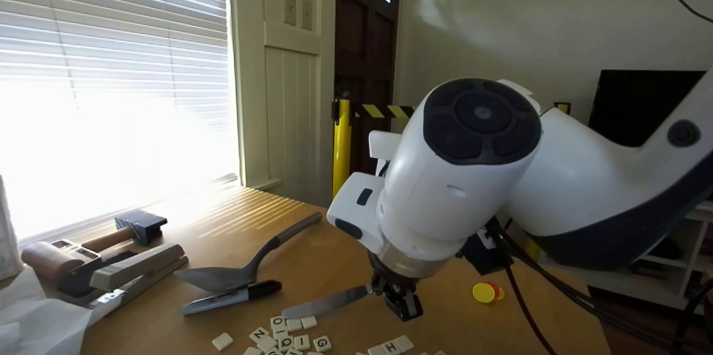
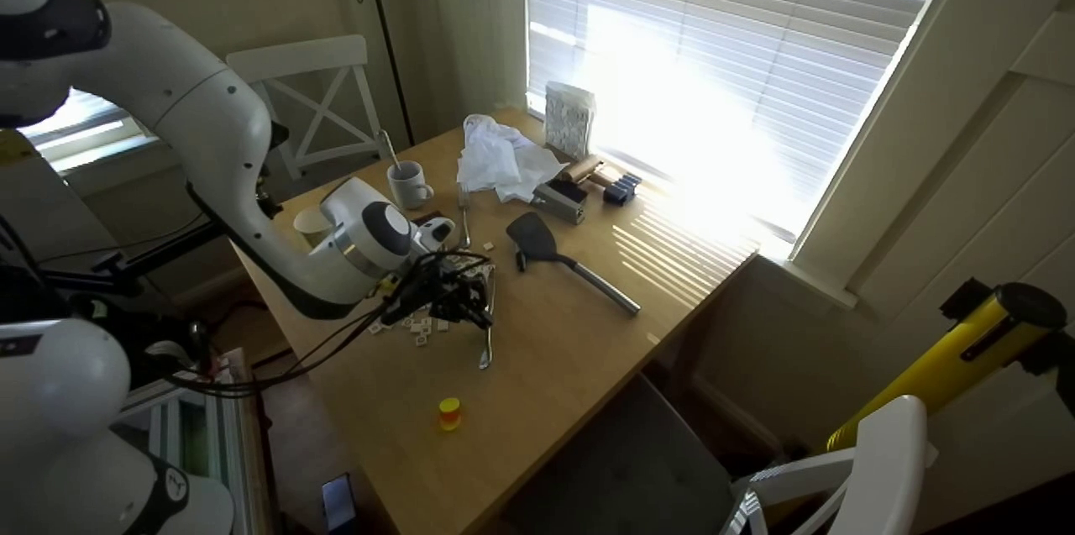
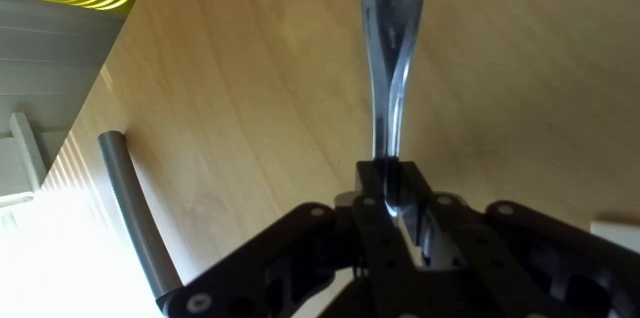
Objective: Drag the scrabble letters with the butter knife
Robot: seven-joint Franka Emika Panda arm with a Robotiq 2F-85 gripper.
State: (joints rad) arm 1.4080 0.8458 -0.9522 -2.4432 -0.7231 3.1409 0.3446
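My gripper [image 3: 386,178] is shut on the butter knife [image 3: 392,28]; its silver handle end sticks out beyond the fingertips in the wrist view. In an exterior view the gripper [image 1: 404,304] holds the knife with its blade [image 1: 328,303] pointing to the left, low over the table. The blade tip is beside the upper tiles of the scrabble letters [image 1: 301,342]; I cannot tell whether it touches them. More tiles [image 1: 391,347] lie apart to the right, and a single tile [image 1: 223,341] to the left. In an exterior view the arm partly hides the tiles [image 2: 422,328].
A dark spatula [image 1: 217,277] and a marker [image 1: 231,298] lie behind the tiles. A stapler [image 1: 139,274], a mallet [image 2: 621,189] and crumpled white plastic [image 2: 501,159] are farther off. A mug [image 2: 409,185] stands near the table edge. A small yellow and orange tub lies on the other side.
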